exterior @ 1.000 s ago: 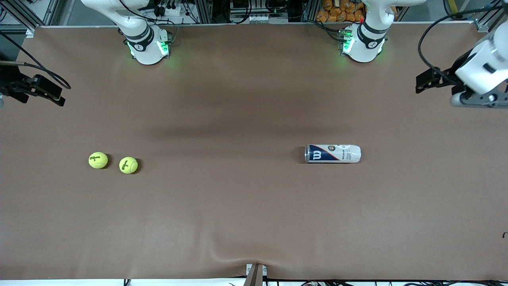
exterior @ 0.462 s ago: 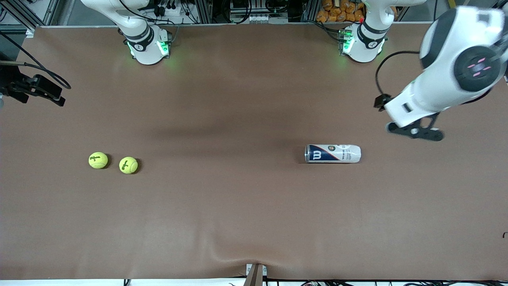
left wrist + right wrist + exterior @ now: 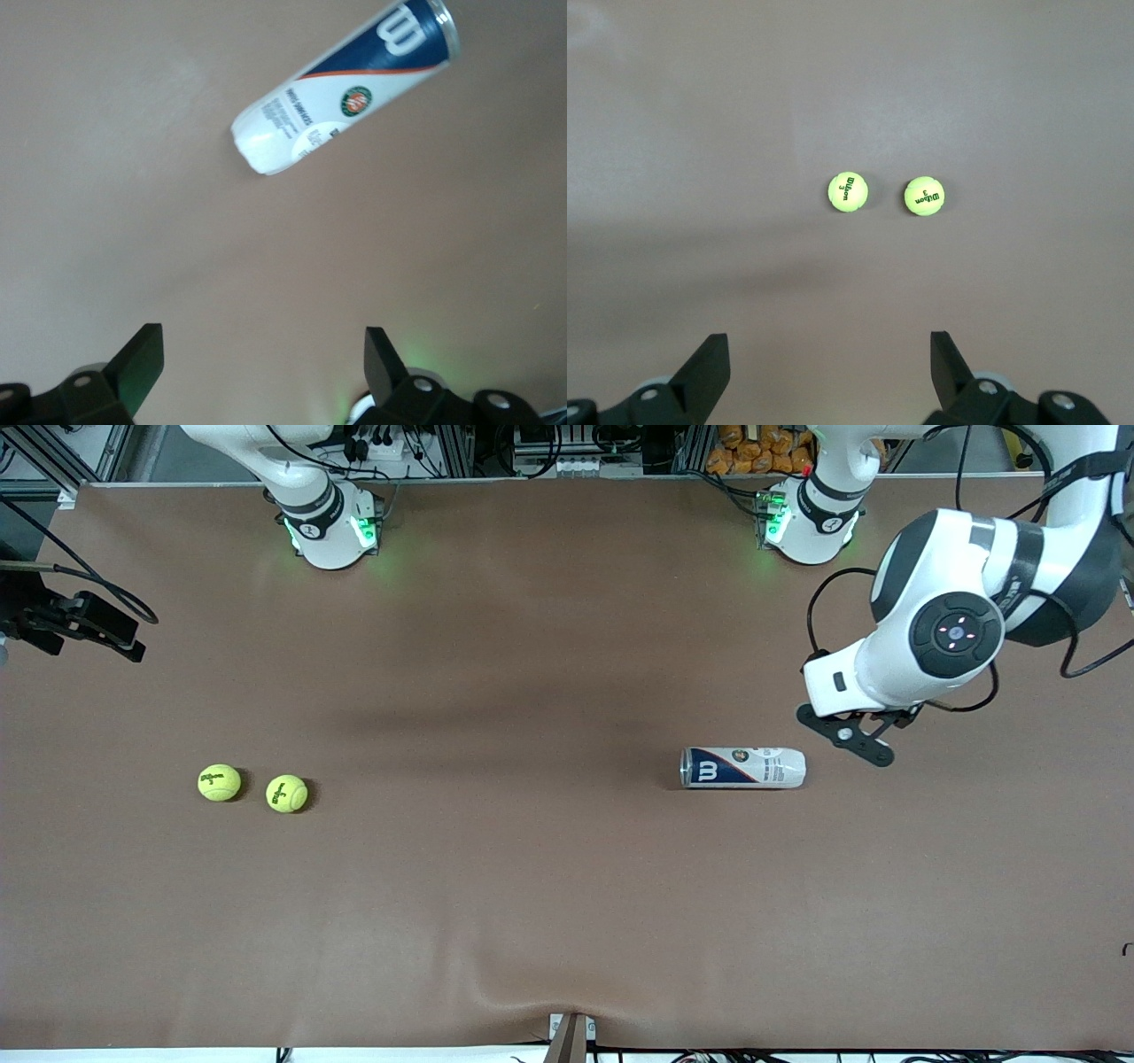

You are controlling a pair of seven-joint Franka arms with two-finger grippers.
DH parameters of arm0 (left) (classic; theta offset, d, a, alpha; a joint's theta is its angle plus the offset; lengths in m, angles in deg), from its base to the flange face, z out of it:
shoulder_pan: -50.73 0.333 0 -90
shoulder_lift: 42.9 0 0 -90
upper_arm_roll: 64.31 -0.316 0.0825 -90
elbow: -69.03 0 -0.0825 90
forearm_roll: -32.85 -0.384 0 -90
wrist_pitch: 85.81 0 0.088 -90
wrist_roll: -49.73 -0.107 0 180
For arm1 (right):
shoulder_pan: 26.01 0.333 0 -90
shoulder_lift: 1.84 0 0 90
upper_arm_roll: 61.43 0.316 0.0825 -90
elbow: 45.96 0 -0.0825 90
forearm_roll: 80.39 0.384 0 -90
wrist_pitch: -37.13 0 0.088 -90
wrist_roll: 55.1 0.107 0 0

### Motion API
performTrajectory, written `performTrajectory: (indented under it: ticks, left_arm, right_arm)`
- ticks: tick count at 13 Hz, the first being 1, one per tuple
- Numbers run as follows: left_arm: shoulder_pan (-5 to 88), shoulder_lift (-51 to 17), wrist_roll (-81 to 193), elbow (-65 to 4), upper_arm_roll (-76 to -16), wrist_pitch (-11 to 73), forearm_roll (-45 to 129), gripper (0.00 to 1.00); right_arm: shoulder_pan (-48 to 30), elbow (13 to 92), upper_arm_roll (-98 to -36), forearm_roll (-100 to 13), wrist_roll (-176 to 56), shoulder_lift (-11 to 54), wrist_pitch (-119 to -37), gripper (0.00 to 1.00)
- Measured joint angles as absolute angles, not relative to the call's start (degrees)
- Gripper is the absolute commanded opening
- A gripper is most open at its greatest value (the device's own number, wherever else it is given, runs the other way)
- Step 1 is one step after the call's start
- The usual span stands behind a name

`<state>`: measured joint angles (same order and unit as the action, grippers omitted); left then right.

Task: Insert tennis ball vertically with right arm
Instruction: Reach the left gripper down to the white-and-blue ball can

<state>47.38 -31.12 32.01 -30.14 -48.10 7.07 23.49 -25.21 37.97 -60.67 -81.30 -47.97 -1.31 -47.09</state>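
Two yellow-green tennis balls lie side by side toward the right arm's end of the table; both show in the right wrist view. A blue and white ball can lies on its side toward the left arm's end, also in the left wrist view. My right gripper is open and empty, high above the table short of the balls; in the front view it hangs at the table's end. My left gripper is open and empty over the table beside the can's white end, and in the front view it sits under the white wrist.
The table is covered with a brown sheet that has a small wrinkle at the edge nearest the front camera. Both arm bases stand at the edge farthest from it. Cables loop round the left arm's wrist.
The left arm has swung in from its end of the table and its gripper has come down beside the can's white end. The right arm, balls and can have not moved.
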Motion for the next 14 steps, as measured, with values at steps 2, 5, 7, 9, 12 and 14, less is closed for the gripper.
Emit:
performTrajectory:
  ticks: [2, 5, 7, 9, 12, 14]
  left_arm:
    - [47.33, -31.12, 26.50, -33.53, -47.38, 10.58, 20.03, 1.00]
    - [47.14, -30.98, 24.11, -38.67, -43.87, 16.16, 13.82, 1.00]
    - [46.86, -30.10, 21.65, -40.12, -41.81, 17.72, 11.39, 1.00]
    - [46.74, -28.23, 16.92, -40.65, -41.55, 19.18, 10.33, 1.00]
    - [45.89, -24.39, 13.35, -40.72, -41.51, 20.72, 5.40, 1.00]
    - [43.58, -22.21, 13.33, -40.71, -41.42, 21.15, 2.80, 1.00]
  right_arm:
    - [-25.32, 37.96, -60.75, -81.30, -47.97, -1.30, -47.09, 1.00]
    - [-25.35, 37.97, -60.80, -81.30, -47.97, -1.28, -47.09, 1.00]
    - [-25.35, 37.97, -60.82, -81.30, -47.97, -1.27, -47.09, 1.00]
    - [-25.36, 37.97, -60.85, -81.30, -47.97, -1.27, -47.09, 1.00]
    - [-25.37, 37.97, -60.88, -81.30, -47.97, -1.27, -47.09, 1.00]
    - [-25.37, 37.97, -60.89, -81.30, -47.97, -1.27, -47.09, 1.00]
